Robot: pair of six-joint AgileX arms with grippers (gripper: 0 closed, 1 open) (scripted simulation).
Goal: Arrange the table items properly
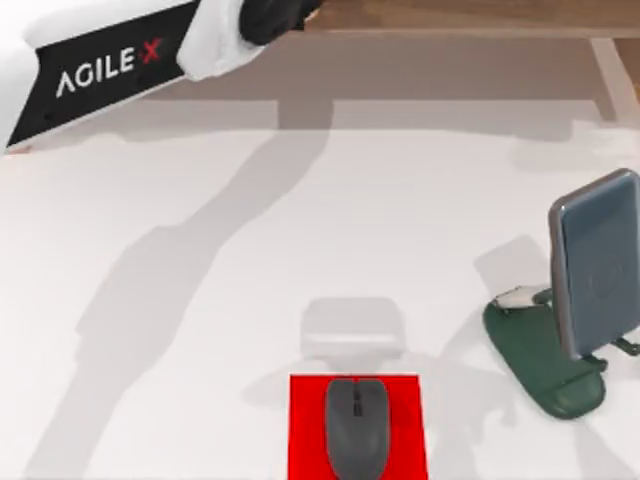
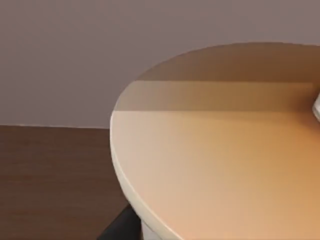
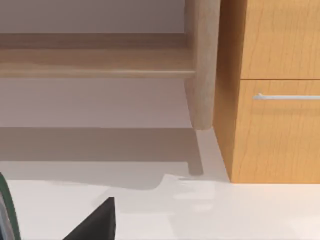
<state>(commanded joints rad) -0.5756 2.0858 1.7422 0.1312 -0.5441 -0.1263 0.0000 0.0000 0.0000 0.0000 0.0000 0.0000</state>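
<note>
While my left arm [image 1: 110,65] hangs over the table's [image 1: 200,300] far left, I cannot tell either pincer's state. Mouse [image 1: 357,427] lies on the red mat [image 1: 305,430]; phone [image 1: 597,262] leans in the stand [image 1: 540,360]. Mouse judged light, rigid, slick: grip its flanks.

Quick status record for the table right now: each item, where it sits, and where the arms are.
mouse: lying on the red mat, near edge of the table, centre
phone: propped tilted on the green stand, right side of the table
cup: not located in the top view
left arm: at the far left corner, over the table edge
table: white top, arm shadows across it
end effectors: state cannot be told
</note>
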